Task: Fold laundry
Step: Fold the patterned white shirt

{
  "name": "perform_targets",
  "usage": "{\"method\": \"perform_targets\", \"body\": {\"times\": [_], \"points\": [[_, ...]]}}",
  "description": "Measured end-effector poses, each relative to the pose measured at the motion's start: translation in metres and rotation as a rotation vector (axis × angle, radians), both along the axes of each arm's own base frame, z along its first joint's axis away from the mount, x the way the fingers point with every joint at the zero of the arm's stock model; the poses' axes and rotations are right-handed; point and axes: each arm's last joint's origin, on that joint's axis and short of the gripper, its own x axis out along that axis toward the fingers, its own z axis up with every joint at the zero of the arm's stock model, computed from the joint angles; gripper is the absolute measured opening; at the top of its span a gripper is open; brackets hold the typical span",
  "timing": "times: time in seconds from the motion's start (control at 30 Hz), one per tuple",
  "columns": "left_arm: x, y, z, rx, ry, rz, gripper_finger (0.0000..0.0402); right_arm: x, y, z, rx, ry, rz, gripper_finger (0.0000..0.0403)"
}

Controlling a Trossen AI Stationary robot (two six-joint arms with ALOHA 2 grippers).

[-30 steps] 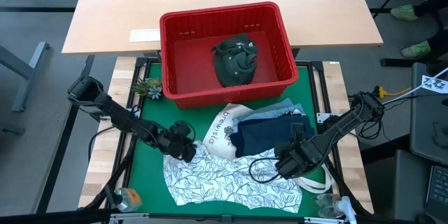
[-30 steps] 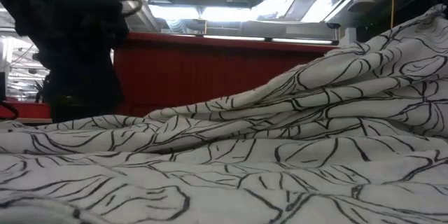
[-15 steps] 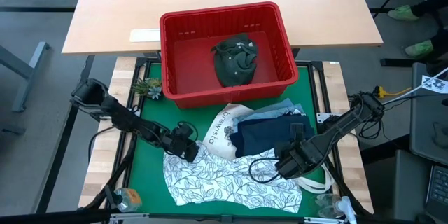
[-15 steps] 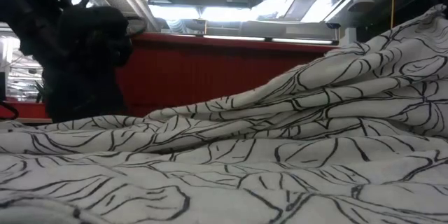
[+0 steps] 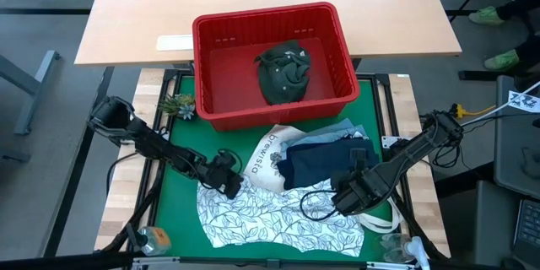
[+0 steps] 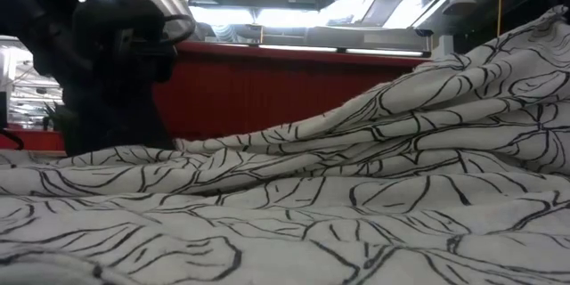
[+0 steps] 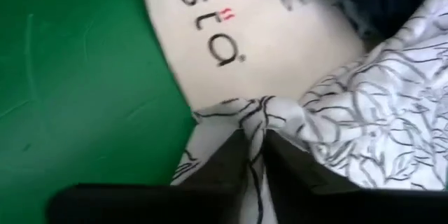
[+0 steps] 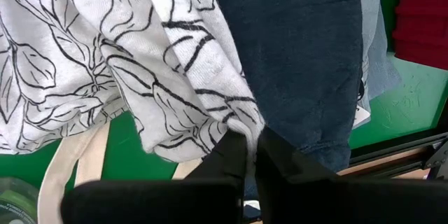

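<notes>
Green mat [image 5: 173, 131] on the table, red basket [image 5: 272, 61] at the far edge with an olive garment [image 5: 284, 71] balled up inside. The leaf-print shirt [image 5: 278, 215] lies crumpled at the near edge, partly over a tote [image 5: 270, 156], with a navy piece [image 5: 319, 164] and denim [image 5: 337, 132] stacked beside it.

Your left gripper [image 5: 229, 184] is pinched on the shirt's far left corner; the wrist view shows a small bunch of fabric between the fingers [image 7: 231, 157]. Your right gripper [image 5: 346, 198] is clamped on the opposite edge [image 8: 241, 129], right where it meets the navy piece.

I'd check that the right hand has only the print fabric and no tote strap [image 8: 66, 171]. Then lift both corners together and pull them apart evenly so the shirt goes taut before you lay it flat. Go slow, that left bite looks shallow and could slip.
</notes>
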Motion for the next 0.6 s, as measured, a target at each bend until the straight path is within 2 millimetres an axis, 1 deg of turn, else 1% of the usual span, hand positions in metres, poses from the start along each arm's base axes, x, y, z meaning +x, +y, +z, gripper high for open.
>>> {"method": "perform_targets", "body": {"times": [0.03, 0.07, 0.17, 0.27, 0.33, 0.47, 0.6], "points": [[0.000, 0.000, 0.000, -0.001, -0.005, -0.002, 0.0023, 0.000, 0.000, 0.000, 0.000, 0.000, 0.000, 0.0012], [0.000, 0.000, 0.000, -0.002, -0.004, -0.001, 0.0012, 0.000, 0.000, 0.000, 0.000, 0.000, 0.000, 0.0012], [0.000, 0.000, 0.001, -0.006, -0.004, -0.004, 0.0007, 0.000, 0.000, 0.000, -0.007, 0.002, 0.001, 0.0012], [-0.001, 0.000, 0.006, -0.022, -0.010, -0.018, 0.0003, -0.001, -0.001, 0.001, -0.020, -0.008, 0.011, 0.0012], [-0.004, 0.001, 0.013, -0.027, -0.025, -0.019, 0.0003, -0.002, -0.003, 0.004, -0.025, -0.022, 0.027, 0.0012], [-0.014, 0.006, 0.030, 0.003, -0.032, -0.007, 0.0002, -0.007, -0.009, 0.014, -0.048, -0.084, 0.029, 0.0012], [-0.030, 0.013, 0.050, 0.045, -0.050, 0.021, 0.0001, -0.012, -0.018, 0.025, -0.075, -0.187, -0.064, 0.0012]]}}
